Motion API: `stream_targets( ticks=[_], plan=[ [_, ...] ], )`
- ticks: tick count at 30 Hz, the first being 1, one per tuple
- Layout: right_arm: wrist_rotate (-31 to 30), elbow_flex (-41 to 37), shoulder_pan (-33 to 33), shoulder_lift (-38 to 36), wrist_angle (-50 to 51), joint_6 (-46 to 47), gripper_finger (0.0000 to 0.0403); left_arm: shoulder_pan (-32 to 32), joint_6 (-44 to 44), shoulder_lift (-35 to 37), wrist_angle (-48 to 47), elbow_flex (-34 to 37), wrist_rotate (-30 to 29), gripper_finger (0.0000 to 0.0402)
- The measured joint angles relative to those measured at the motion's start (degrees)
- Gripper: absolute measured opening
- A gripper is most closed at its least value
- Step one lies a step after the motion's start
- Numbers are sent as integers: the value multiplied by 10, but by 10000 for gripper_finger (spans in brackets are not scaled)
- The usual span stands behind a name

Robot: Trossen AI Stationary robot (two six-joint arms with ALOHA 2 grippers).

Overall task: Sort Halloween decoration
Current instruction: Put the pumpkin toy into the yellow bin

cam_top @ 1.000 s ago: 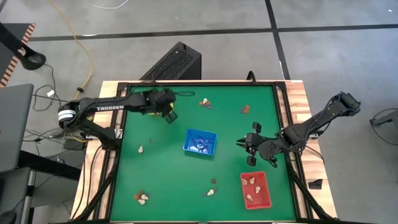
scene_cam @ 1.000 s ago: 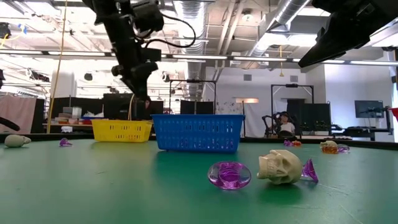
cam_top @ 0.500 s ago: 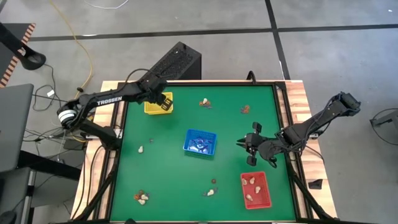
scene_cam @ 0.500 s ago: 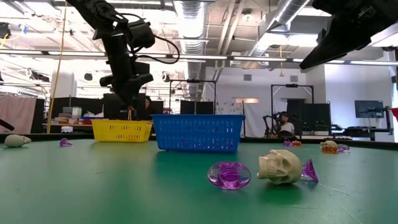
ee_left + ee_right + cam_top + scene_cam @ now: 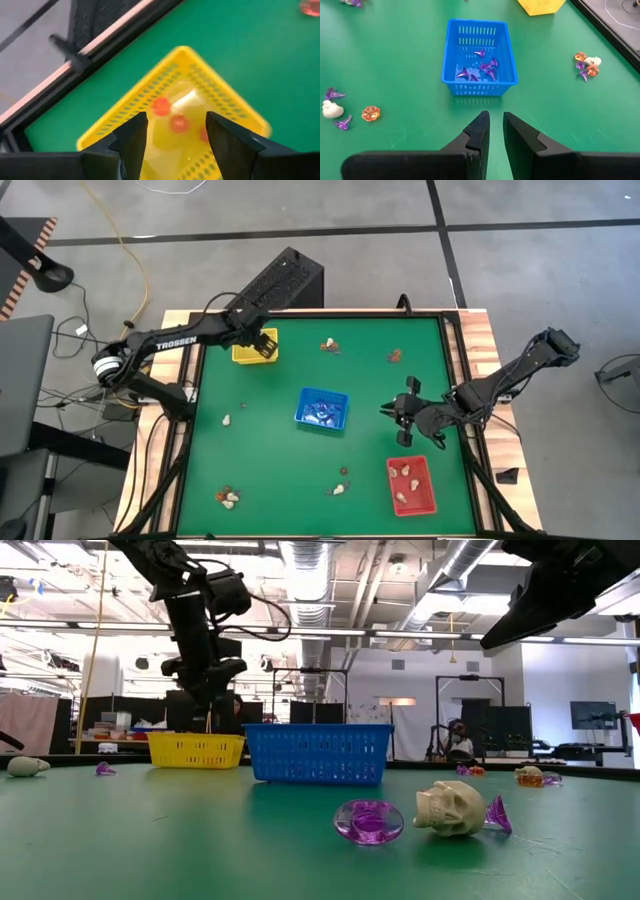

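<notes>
Three trays, yellow tray (image 5: 248, 352) beneath open left pincer (image 5: 176, 131), blue tray (image 5: 321, 408), red tray (image 5: 411, 485), right pincer (image 5: 493, 131) nearly closed, empty.

The green table (image 5: 270, 470) carries yellow tray (image 5: 250, 351), blue tray (image 5: 322, 408), red tray (image 5: 412, 485) and scattered trinkets (image 5: 229, 498), seemingly skulls.

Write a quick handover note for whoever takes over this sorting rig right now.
Left gripper: jaws open, empty, above the yellow tray, which holds orange trinkets.
Right gripper: jaws nearly shut, empty, hovering right of the blue tray.
Done: purple pieces in the blue tray, cream pieces in the red tray.
Left: loose clusters at the far edge, the near-left corner and near the front, including a skull and a purple trinket.
</notes>
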State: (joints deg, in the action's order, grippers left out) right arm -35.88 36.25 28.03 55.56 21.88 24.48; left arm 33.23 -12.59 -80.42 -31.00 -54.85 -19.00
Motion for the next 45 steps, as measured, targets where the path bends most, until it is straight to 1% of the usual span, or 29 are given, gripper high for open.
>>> stream_targets(
  ticks=[2,4,6,8,10,12,14,16,18,22,25,28,32,36,40,45],
  plan=[
    [0,0,0,0,6,13,86,-29,9,5,13,1,-16,194],
    [0,0,-1,0,12,29,86,-65,22,17,71,23,-41,194],
    [0,0,-9,0,19,35,86,-102,37,34,169,68,-58,194],
    [0,0,-29,0,19,32,86,-133,46,48,295,121,-53,194],
    [1,8,-67,0,28,17,86,-165,49,57,433,173,-39,194],
    [23,22,-122,0,39,7,83,-201,59,58,567,217,-16,194],
    [76,34,-188,0,47,-4,77,-237,74,58,669,251,-2,194],
    [137,40,-259,0,49,-21,73,-268,90,58,726,272,-5,194],
    [177,42,-330,0,49,-24,72,-292,103,58,745,282,-14,194],
    [233,42,-467,7,78,-25,80,-326,129,58,736,283,-18,194],
    [266,42,-545,31,106,-18,102,-334,149,58,739,283,-19,194],
    [270,42,-600,82,123,30,136,-336,150,58,747,283,-10,194],
    [270,39,-652,160,121,74,180,-337,146,58,744,283,26,194],
    [283,39,-664,215,77,84,208,-337,142,58,744,283,58,194],
    [284,39,-671,254,35,91,217,-337,141,58,744,283,63,194],
    [283,39,-688,290,28,97,211,-337,141,58,743,283,68,194]
  ],
)
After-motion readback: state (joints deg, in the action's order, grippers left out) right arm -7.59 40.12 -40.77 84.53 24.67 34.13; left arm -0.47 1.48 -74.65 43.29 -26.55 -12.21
